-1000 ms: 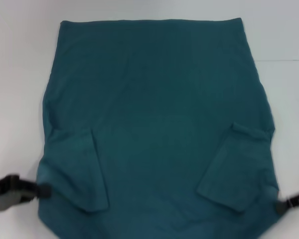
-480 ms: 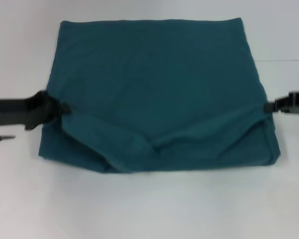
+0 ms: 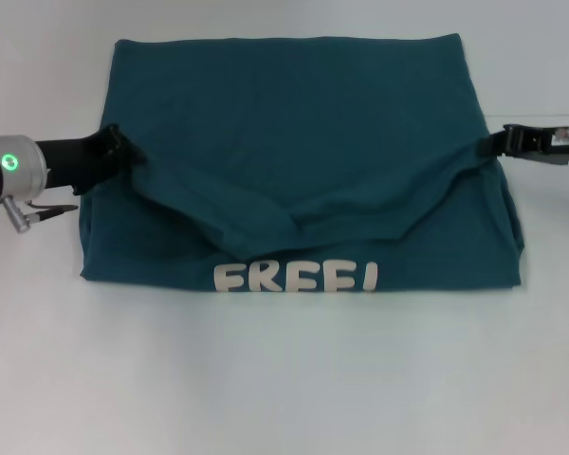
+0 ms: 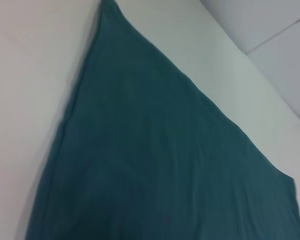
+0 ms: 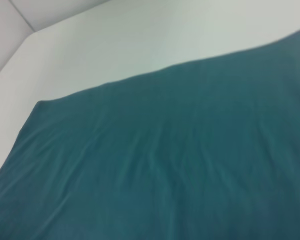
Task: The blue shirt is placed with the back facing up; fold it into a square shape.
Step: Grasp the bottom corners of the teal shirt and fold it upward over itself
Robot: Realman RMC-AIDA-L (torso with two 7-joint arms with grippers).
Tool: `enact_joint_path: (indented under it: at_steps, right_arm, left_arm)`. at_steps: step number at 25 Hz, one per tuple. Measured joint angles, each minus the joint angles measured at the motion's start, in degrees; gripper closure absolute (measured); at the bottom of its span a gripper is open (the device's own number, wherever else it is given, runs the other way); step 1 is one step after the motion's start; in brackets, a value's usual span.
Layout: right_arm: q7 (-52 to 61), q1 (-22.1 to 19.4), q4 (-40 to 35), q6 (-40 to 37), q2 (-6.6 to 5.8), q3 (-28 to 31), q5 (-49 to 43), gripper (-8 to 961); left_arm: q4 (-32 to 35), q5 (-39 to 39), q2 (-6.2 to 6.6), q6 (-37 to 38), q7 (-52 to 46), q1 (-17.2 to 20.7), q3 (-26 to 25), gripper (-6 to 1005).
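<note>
1. The blue shirt (image 3: 303, 142) lies on the white table (image 3: 284, 379), filling the middle and upper part of the head view, its far edge straight along the top of the frame.
2. Its near part is doubled back over the rest, so a sagging fold runs across the centre and dips toward the lower middle.
3. Below that fold, white lettering (image 3: 296, 278) reading "FREE!" shows along the shirt's lower edge, only the upper part of the letters visible.
4. The left gripper (image 3: 112, 144) sits at centre left of the frame, clamped on the shirt's edge where the fold begins; a green light glows on its wrist.
5. The right gripper (image 3: 491, 144) sits at centre right, pinching the opposite edge of the fold.
6. Both wrist views show only plain teal cloth (image 4: 160, 165) (image 5: 180, 160) on the white surface, lightly wrinkled.
</note>
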Motion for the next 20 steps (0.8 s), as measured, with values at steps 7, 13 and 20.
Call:
enact_joint_path:
  at_steps: [7, 13, 20]
  right_arm:
    - [1.7, 3.5, 0.5, 7.5, 0.40, -3.6, -0.1, 888]
    - [3.6, 5.4, 0.8, 11.4, 0.50, -5.9, -1.7, 888]
    - [4.6, 8.6, 4.1, 16.1, 0.36, -7.5, -5.3, 888]
  left_arm:
    - [-0.1, 0.0, -0.15, -5.4, -0.5, -1.7, 2.2, 958]
    - [-1.8, 0.4, 0.03, -9.2, -0.6, -3.8, 2.3, 947]
    - [-4.4, 0.2, 0.46, -14.1, -0.7, -5.4, 4.2, 935]
